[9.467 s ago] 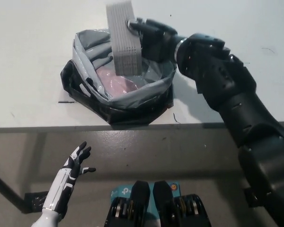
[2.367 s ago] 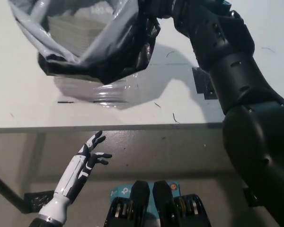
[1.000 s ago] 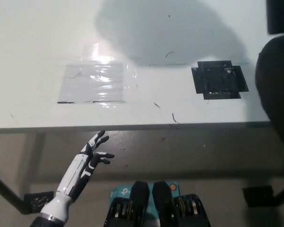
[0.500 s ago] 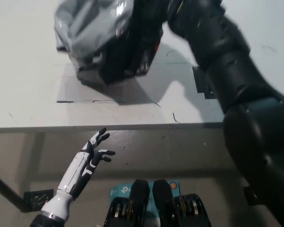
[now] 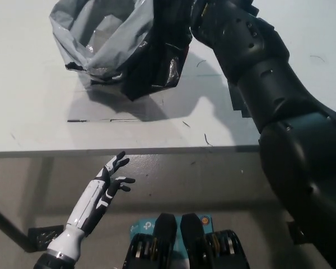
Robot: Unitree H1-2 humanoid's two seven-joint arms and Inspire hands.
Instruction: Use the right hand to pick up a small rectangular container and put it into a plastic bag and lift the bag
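Bag (image 5: 120, 45), one, hangs above one table (image 5: 33, 117); left robot hand (image 5: 113, 178) open

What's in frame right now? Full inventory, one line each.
plastic bag: 1, grey inside and black outside, upper left, mouth open toward the camera, a pale container partly visible inside
table: 1, white, upper half of the view
dark square patch: 1, on the table at right, mostly hidden by the arm
floor: grey-brown, below the table edge
left hand: 1, white, lower left below the table edge, open, idle
right arm: 1, black, from bottom right up to the bag; its hand is not visible
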